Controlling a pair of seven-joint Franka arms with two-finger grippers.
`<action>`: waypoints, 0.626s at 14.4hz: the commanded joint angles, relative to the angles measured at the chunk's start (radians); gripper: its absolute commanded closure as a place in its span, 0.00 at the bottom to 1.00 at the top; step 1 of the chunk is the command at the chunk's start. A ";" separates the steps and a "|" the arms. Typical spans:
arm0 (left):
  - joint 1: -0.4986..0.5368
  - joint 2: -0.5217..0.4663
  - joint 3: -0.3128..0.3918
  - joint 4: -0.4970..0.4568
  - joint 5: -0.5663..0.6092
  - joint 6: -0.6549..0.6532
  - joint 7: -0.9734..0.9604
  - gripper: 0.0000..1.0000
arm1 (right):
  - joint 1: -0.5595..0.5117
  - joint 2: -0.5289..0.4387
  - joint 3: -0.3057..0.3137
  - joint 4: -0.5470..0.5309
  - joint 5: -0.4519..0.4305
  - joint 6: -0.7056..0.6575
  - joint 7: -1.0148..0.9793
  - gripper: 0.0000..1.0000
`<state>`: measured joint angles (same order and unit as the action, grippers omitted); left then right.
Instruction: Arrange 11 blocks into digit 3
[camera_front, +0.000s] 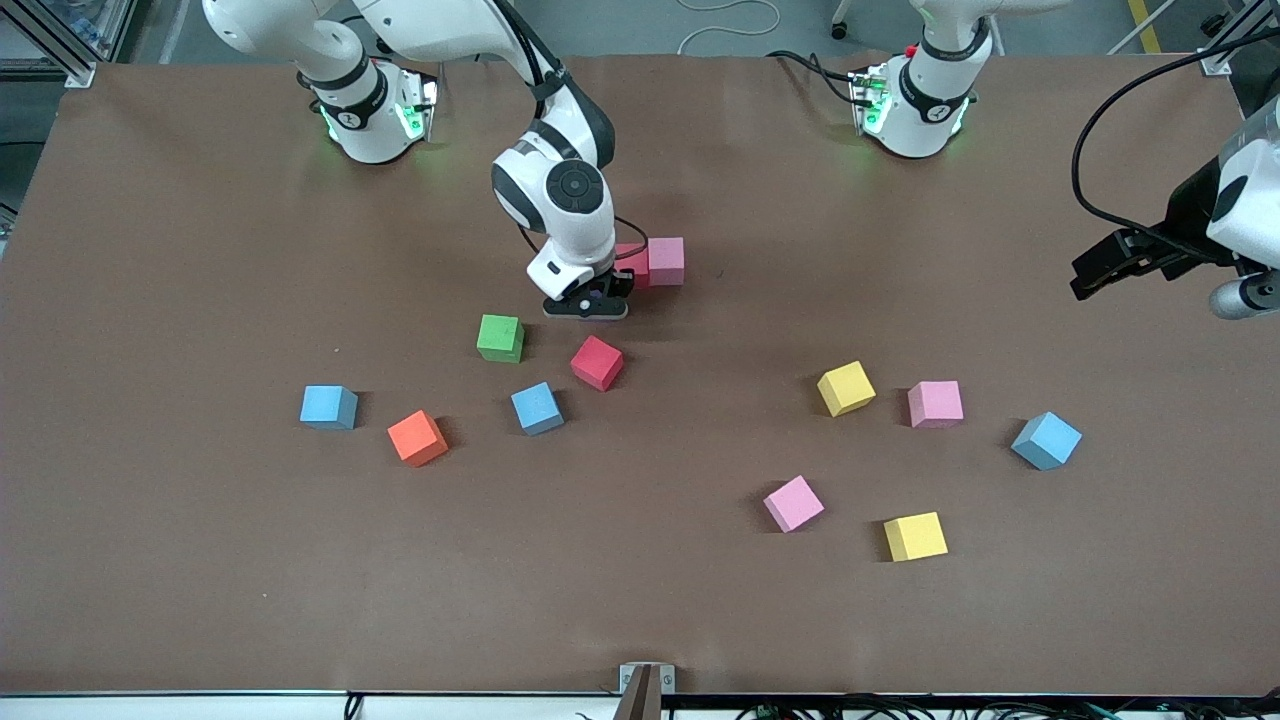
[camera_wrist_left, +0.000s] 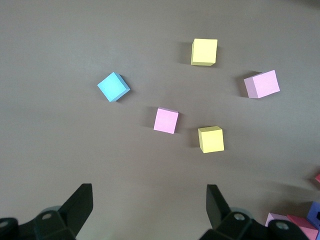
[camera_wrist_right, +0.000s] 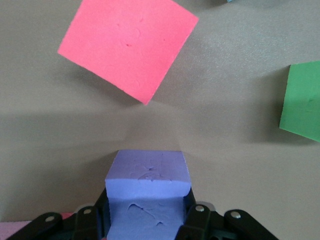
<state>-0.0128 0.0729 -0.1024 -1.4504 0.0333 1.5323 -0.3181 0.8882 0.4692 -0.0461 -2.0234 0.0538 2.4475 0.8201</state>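
Observation:
My right gripper (camera_front: 588, 303) is shut on a purple block (camera_wrist_right: 147, 190), low at the table's middle, next to a red block (camera_front: 630, 262) and a pink block (camera_front: 666, 261) that touch each other. A second red block (camera_front: 597, 362) (camera_wrist_right: 127, 45) lies just nearer the camera. Two yellow blocks (camera_front: 846, 388) (camera_front: 915, 536), two pink blocks (camera_front: 935, 403) (camera_front: 793, 502) and a light blue block (camera_front: 1046, 440) lie scattered toward the left arm's end. An orange block (camera_front: 417, 437) and two blue blocks (camera_front: 329, 406) (camera_front: 537, 407) lie toward the right arm's end. My left gripper (camera_front: 1085, 280) (camera_wrist_left: 150, 205) waits open and empty above the left arm's end.
A green cube (camera_front: 500, 338) (camera_wrist_right: 302, 102) sits close beside the right gripper, toward the right arm's end. The brown table mat (camera_front: 200, 250) stretches to the front edge, where a small metal bracket (camera_front: 646, 680) is fixed.

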 joint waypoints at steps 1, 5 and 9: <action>0.007 -0.007 -0.002 0.019 0.010 -0.012 -0.013 0.00 | 0.012 0.032 0.005 0.011 -0.009 -0.001 0.010 0.95; 0.007 -0.007 -0.002 0.019 0.017 -0.037 -0.013 0.00 | 0.011 0.034 0.005 0.014 -0.009 0.001 0.010 0.88; 0.008 -0.015 0.003 0.031 0.010 -0.038 -0.012 0.00 | 0.011 0.040 0.003 0.026 -0.009 -0.001 0.010 0.83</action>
<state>-0.0076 0.0692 -0.0996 -1.4380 0.0333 1.5147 -0.3181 0.8884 0.4699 -0.0461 -2.0219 0.0526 2.4461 0.8200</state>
